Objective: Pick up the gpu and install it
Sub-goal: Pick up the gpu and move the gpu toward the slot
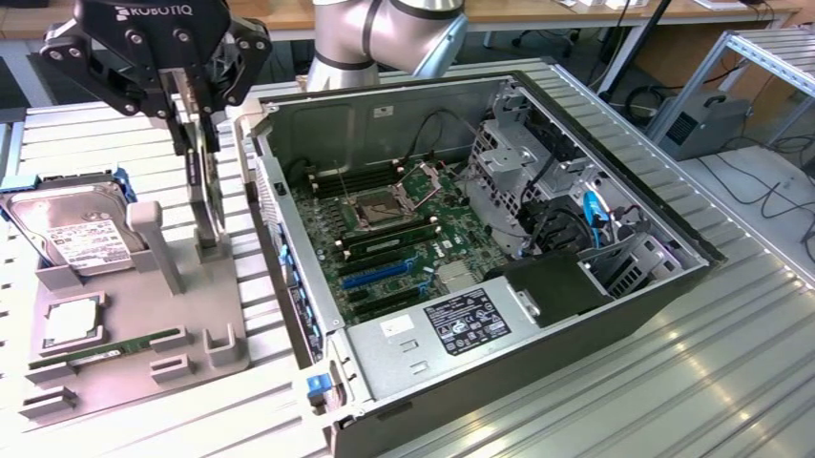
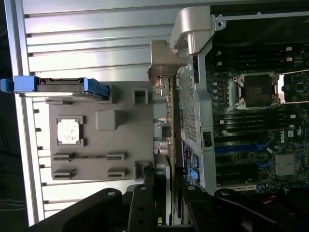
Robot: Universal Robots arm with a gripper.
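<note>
On the slatted metal table [image 1: 713,382], nearest to me, sits the open computer case [image 1: 535,367], lying on its side with its dark power supply box [image 1: 554,286] toward the front. To the exterior view's left of it is a gray parts tray [image 1: 217,358]. A slim green RAM stick [image 1: 109,348] lies in the tray's second slot, behind the empty front one, a square processor chip [image 1: 73,322] sits just behind it, and further back a hard drive [image 1: 76,234] leans in a blue-edged cradle.

Deeper inside the case the green motherboard [image 1: 407,253] lies flat, with blue slots toward the front and the open processor socket [image 1: 378,205] behind them.

Beyond the tray, just beside the case wall, the gripper [image 1: 194,113] hangs over the tray's upright holder [image 1: 204,258]. Its black fingers [image 2: 142,203] are clamped on the top edge of the gpu [image 1: 206,181], which stands on edge, vertical and thin. The card's lower end is right at the holder, and I cannot tell whether it has cleared the slot. Furthest back, the arm [image 1: 382,38] curves away.
</note>
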